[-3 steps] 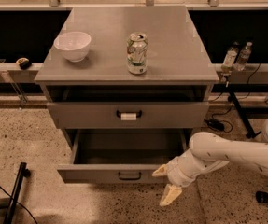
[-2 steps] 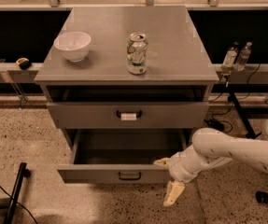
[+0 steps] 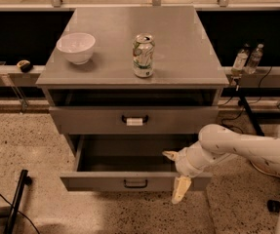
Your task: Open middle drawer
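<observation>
Gripper (image 3: 176, 172) on white arm, released, fingers spread apart at the right end of the middle drawer (image 3: 100, 181) front. Drawer pulled well out, loop handle (image 3: 135, 183) just left. Above, tagged top drawer (image 3: 90, 120); higher and left, can (image 3: 143, 55) and bowl (image 3: 76, 47) on cabinet top (image 3: 183, 43).

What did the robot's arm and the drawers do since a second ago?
The tool rose a little at the right end of the middle drawer, open and holding nothing. The drawer stayed pulled out as before; the bowl and can on top did not move.
</observation>
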Controlling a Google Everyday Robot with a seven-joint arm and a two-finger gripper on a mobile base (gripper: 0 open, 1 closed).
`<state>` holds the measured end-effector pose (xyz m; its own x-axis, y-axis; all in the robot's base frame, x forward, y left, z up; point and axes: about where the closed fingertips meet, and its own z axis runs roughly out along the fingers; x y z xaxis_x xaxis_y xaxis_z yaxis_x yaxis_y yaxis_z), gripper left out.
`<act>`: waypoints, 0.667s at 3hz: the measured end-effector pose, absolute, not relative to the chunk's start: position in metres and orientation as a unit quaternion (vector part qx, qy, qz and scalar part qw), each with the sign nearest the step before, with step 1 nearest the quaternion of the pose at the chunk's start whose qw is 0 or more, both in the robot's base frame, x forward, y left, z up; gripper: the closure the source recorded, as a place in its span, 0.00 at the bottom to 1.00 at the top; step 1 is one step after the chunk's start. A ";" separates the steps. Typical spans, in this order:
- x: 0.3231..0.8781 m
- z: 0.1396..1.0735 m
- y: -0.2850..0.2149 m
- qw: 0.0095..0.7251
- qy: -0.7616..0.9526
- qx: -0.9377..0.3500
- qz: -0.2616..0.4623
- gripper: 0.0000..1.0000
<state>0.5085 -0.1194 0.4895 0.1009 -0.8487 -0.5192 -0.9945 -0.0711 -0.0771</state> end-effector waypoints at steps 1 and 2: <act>0.533 0.460 -0.111 0.196 0.660 -0.706 0.166 0.02; 0.536 0.446 -0.098 0.181 0.654 -0.715 0.167 0.05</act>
